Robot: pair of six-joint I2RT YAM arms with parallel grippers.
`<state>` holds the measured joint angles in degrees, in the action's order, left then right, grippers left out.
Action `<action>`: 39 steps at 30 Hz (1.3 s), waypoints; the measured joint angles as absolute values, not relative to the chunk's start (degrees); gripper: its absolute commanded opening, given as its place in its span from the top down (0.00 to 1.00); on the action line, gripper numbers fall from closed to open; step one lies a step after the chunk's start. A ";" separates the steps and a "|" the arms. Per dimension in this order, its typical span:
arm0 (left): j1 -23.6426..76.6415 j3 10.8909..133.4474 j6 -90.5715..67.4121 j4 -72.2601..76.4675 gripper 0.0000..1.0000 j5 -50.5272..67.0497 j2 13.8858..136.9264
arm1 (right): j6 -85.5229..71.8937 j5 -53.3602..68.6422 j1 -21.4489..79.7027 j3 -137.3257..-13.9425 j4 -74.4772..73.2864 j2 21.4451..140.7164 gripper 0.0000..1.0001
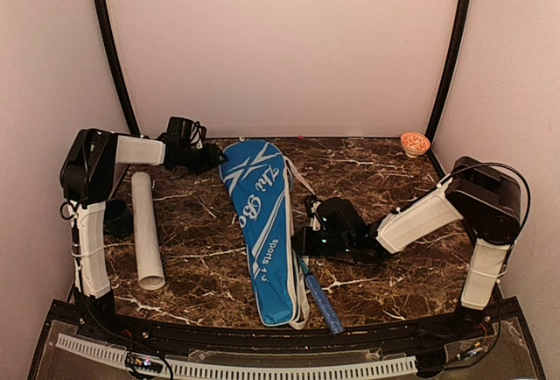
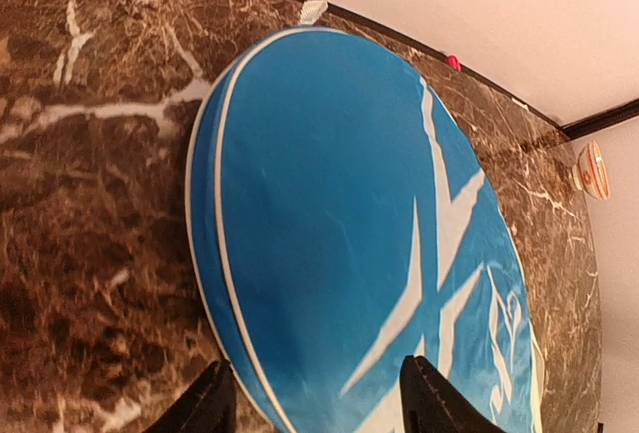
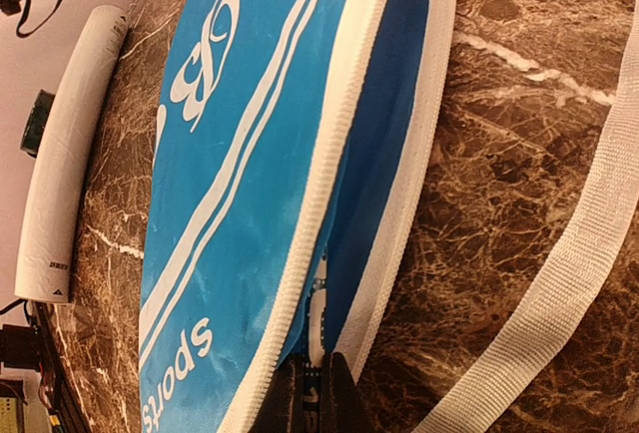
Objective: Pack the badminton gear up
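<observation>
The blue racket cover with white lettering lies along the middle of the table. One blue racket handle sticks out of its right side. My left gripper is open at the cover's rounded far end, its jaws wide apart just over the edge of the cover. My right gripper is at the cover's right side, shut on a blue-and-white racket part showing in the open zip gap. The long white tube lies at the left. No shuttlecocks are in view.
The cover's white strap lies loose on the marble to the right of the cover. A small orange-patterned bowl sits at the far right corner. A small black cup stands left of the tube by the left arm.
</observation>
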<state>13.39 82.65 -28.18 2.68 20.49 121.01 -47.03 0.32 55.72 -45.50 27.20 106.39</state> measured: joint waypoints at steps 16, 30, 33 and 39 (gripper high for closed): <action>11.99 111.81 -23.42 -5.41 0.54 22.35 142.63 | -49.65 -0.32 58.33 -45.19 27.57 106.32 1.00; 18.31 113.47 -18.17 -5.50 0.61 28.67 144.20 | -50.04 -4.82 58.87 -45.67 19.40 103.18 1.00; 18.24 111.24 -18.92 -2.33 0.60 28.56 144.03 | -50.02 -4.75 57.49 -46.50 19.62 103.92 1.00; 18.28 107.35 -21.74 2.55 0.51 27.99 142.61 | -50.06 -4.80 54.43 -49.34 21.65 107.11 1.00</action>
